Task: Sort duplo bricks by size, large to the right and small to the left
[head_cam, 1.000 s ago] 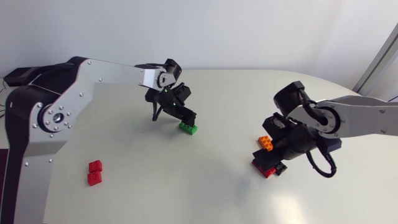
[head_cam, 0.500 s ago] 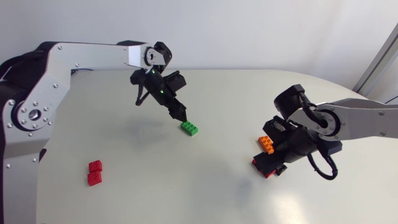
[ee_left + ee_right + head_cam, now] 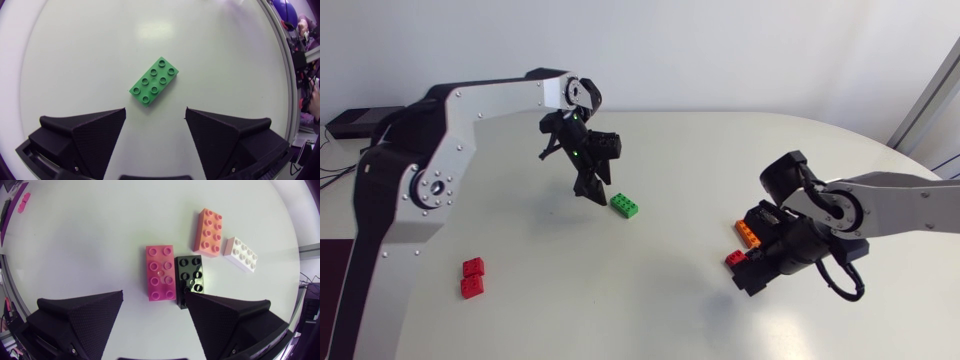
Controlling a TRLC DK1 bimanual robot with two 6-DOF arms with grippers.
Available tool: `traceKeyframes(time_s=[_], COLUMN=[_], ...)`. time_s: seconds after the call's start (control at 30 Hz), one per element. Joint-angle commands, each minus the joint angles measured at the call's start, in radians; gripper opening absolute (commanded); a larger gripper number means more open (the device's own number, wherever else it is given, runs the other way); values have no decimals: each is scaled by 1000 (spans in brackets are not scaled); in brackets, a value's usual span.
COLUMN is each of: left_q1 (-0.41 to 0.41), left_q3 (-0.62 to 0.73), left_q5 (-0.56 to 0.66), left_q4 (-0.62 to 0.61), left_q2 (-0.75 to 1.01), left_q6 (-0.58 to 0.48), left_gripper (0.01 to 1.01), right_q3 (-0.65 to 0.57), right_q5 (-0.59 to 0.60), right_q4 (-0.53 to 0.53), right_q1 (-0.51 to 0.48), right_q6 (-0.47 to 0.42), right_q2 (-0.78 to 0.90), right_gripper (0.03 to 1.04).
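A green two-by-four brick (image 3: 625,206) lies flat on the white table, a little ahead of my left gripper (image 3: 155,125) and free of it. That gripper (image 3: 590,190) hovers just left of the brick, open and empty. At the right lie large bricks together: red-pink (image 3: 161,273), black (image 3: 190,280), orange (image 3: 208,232) and white (image 3: 240,254). My right gripper (image 3: 155,311) is open above the near ends of the red-pink and black bricks, holding nothing. From above it (image 3: 752,276) covers most of that group; orange (image 3: 747,231) and red (image 3: 733,260) bricks show.
Two small red bricks (image 3: 472,277) sit side by side near the table's front left. The table's rounded right edge (image 3: 880,150) runs behind my right arm.
My left gripper has come off the green brick and drawn back to its left, leaving it on the table. My right gripper has shifted slightly toward the table's front.
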State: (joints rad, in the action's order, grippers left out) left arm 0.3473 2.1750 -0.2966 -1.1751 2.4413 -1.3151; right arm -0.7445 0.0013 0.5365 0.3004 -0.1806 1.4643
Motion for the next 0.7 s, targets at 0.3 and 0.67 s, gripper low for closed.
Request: traceKeyframes(time_s=[0.3, 0.67], left_q1=[58, 90], left_q3=[57, 88], left_q5=[27, 65], left_q4=[34, 45], left_q2=[58, 102], left_q6=[-161, -253], left_gripper=[823, 766], right_q3=[16, 19], right_q5=[3, -11], right_q4=[-29, -30], right_q1=[-17, -49], right_q6=[-28, -51], right_q2=[82, 88], right_gripper=[895, 895])
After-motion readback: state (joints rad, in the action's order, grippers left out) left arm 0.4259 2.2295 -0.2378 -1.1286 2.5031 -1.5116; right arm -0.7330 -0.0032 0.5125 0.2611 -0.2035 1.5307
